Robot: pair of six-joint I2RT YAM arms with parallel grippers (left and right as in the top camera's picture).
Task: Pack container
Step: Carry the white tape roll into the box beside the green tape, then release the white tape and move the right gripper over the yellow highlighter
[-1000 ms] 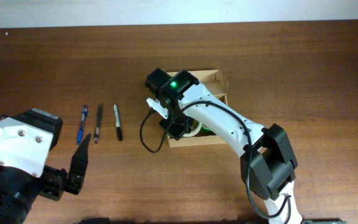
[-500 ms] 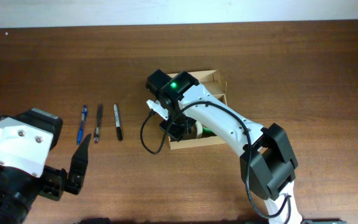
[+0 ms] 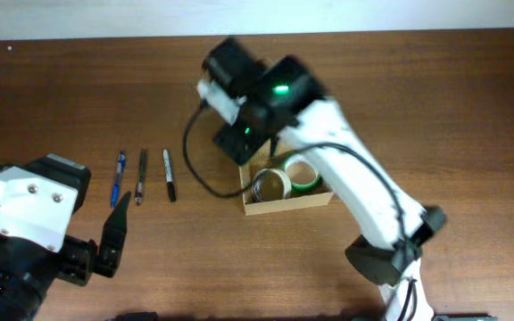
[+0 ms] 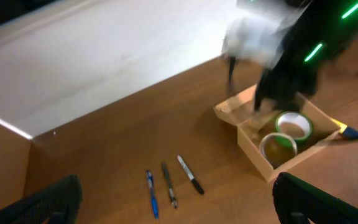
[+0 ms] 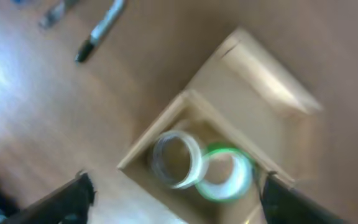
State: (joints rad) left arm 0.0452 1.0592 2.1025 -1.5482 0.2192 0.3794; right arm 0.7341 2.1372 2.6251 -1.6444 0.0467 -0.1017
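Note:
The container (image 3: 286, 208), a small tan cardboard box, sits open at mid-table. Inside lie a clear tape roll (image 3: 270, 185) and a green tape roll (image 3: 304, 176), side by side. My right gripper (image 3: 239, 141) hovers blurred above the box's far-left corner. In the right wrist view it (image 5: 179, 200) is open and empty, with the clear roll (image 5: 178, 158), the green roll (image 5: 226, 175) and the box's flap (image 5: 267, 70) below it. My left gripper (image 4: 180, 210) stands open and empty at the near left. The box (image 4: 251, 144) is off to its right.
Lying parallel on the wood left of the box are a blue pen (image 3: 118, 178), a dark pen (image 3: 140, 176) and a black marker (image 3: 169, 174). The right arm's white links (image 3: 364, 192) cross over the box's right side. A pale wall edge (image 4: 104, 68) borders the far side.
My right gripper has opened, left the clear tape roll in the box, and risen up and away toward the far side. The left arm has not moved.

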